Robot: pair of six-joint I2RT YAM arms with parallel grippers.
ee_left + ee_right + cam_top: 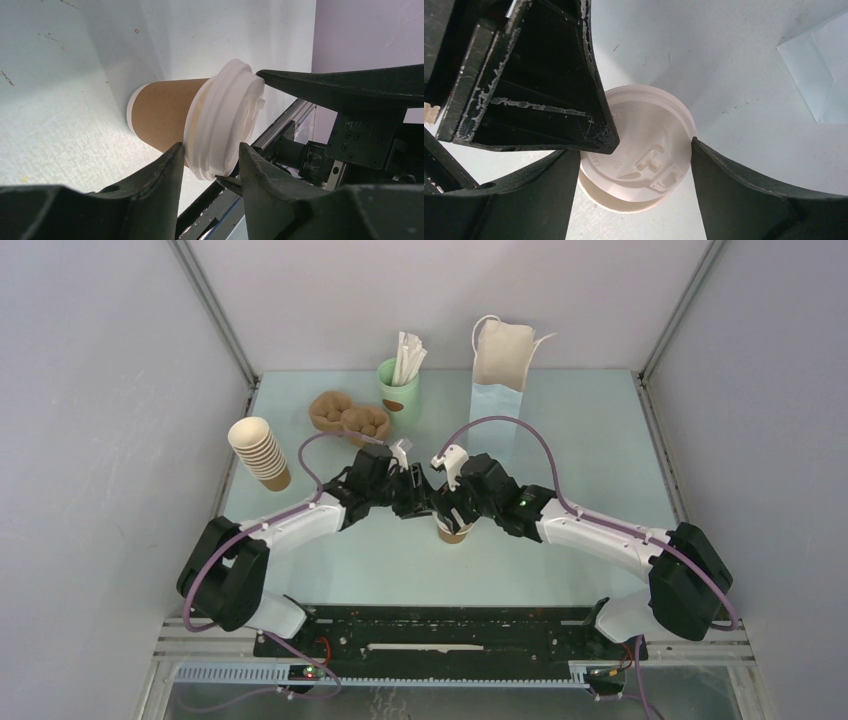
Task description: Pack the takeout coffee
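Note:
The takeout coffee (pixel 453 532), a short brown paper cup (pixel 165 117) with a white lid (pixel 644 150), stands on the table's near middle. Both grippers meet over it. My left gripper (pixel 210 146) comes in from the side, its fingers straddling the lid's rim with a thin gap at the right finger. My right gripper (pixel 634 150) hangs above the lid, its wide-set fingers bracketing the lid's two sides. In the right wrist view a left finger (pixel 539 85) covers part of the lid. The tall pale bag (pixel 498 380) stands upright at the back.
A stack of nested brown cups (pixel 262 452) stands at the left. A brown moulded cup carrier (pixel 348 417) and a mint-green cup with white sticks (pixel 398 385) are at the back. The bag's base (pixel 819 75) shows to the right of the coffee.

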